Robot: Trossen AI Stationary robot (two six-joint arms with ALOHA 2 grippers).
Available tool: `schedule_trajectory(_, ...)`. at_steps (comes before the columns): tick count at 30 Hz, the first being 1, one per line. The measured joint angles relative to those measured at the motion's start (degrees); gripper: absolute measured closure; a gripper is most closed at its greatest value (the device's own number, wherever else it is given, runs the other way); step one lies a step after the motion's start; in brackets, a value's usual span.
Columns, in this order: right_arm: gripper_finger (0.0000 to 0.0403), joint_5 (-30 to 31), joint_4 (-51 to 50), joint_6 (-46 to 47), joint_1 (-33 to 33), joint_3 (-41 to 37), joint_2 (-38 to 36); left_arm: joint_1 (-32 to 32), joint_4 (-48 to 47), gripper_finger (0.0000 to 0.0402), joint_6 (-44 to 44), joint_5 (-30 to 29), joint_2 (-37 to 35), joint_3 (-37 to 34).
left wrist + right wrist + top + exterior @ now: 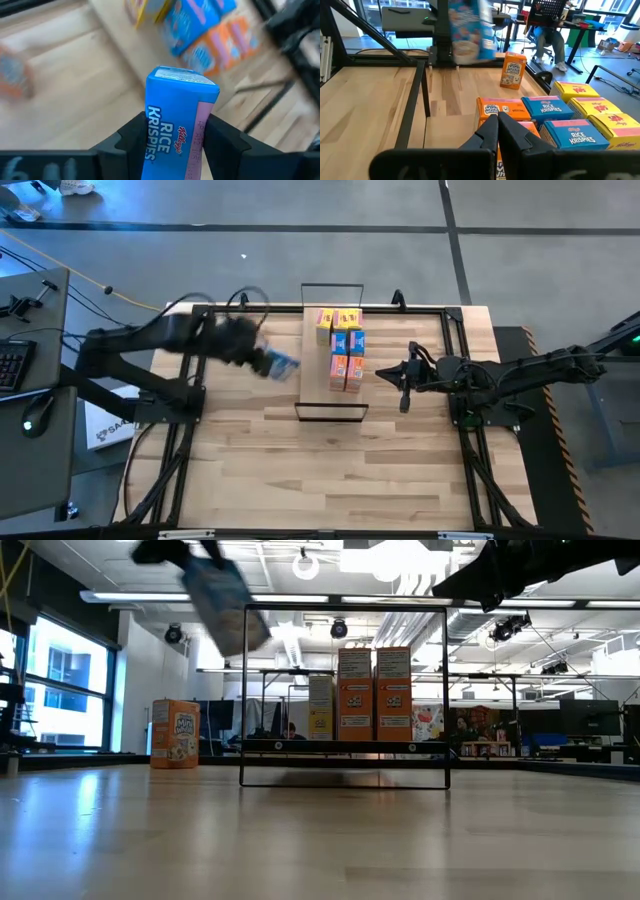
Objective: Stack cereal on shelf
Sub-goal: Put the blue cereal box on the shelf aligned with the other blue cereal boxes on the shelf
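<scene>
Left hand [172,145] clamps blue cereal box [177,125] mid-air nr shelf [310,365]; right hand [405,402] clenched, empty.

The blue cereal box [226,602] is Rice Krispies (its front readable).

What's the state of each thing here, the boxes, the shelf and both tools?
Left tool: shut on the blue Rice Krispies box, carried in the air.
Right tool: shut, empty, beside the shelf.
Shelf: flat on the table, partly filled.
Shelved cereal boxes: upright, packed together at one end.
Orange box: upright on the table, off the shelf.
</scene>
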Motion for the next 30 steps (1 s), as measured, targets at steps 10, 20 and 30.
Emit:
schedule_trajectory(10,0.0403,-0.10,-0.14,0.48,0.00,0.00,0.00,17.87,13.12,0.0250,8.88,16.70,11.89,-0.04)
schedule_trajectory(20,0.0403,-0.46,-0.97,0.56,0.00,0.00,0.00,18.51,18.36,0.0240,9.28,18.81,18.68,-0.07)
schedule_trajectory(30,0.0403,-0.46,-0.96,0.55,-0.01,0.00,0.00,20.54,18.51,0.0234,6.62,13.80,19.38,-0.07)
